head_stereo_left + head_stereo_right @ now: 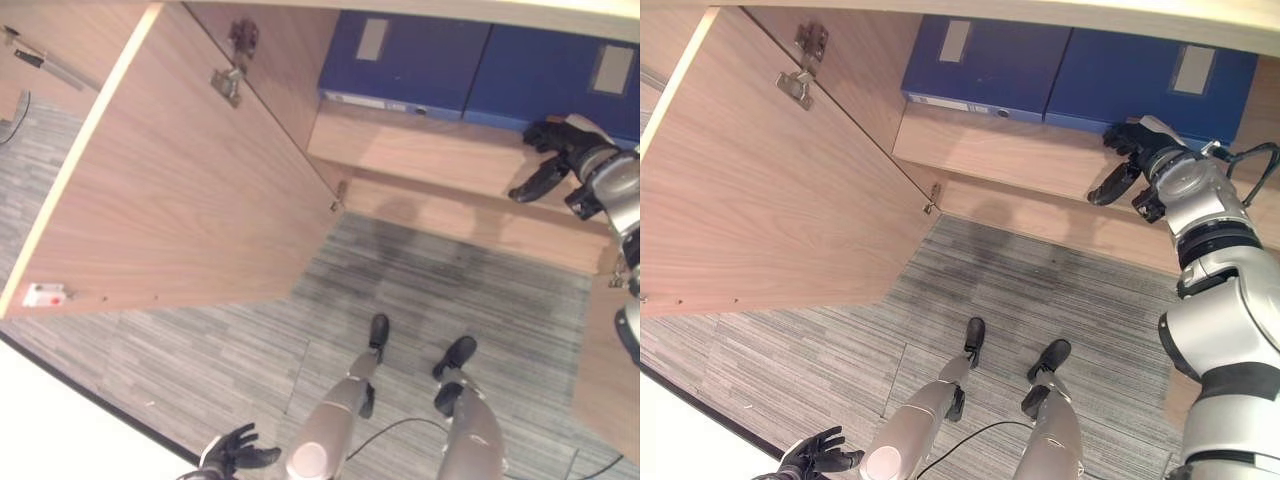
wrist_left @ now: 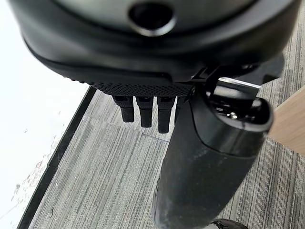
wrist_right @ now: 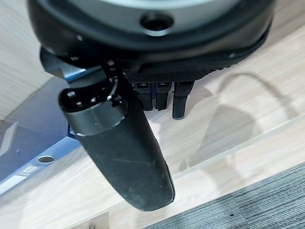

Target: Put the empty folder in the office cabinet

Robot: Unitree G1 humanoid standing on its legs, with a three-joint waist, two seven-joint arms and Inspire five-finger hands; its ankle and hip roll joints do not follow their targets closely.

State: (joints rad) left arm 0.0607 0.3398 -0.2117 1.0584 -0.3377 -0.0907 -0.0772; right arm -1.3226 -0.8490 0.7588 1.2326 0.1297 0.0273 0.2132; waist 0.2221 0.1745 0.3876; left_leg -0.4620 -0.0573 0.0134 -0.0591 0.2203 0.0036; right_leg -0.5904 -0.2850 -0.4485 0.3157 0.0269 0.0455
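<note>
folder looks placed on the cabinet shelf, right hand empty beside it

two blue folders (image 1: 1070,75) lie flat on the shelf (image 1: 1020,150), long axes running back into the cabinet, spines facing out. right hand (image 1: 1130,150), fingers relaxed and holding nothing, hovers over the shelf; left hand (image 1: 815,455) hangs low, open. door (image 1: 190,190) not yet closed.

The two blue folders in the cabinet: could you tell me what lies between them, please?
Nothing: in the right eye view the left folder and the right folder lie side by side on the wooden shelf, edges meeting.
</note>
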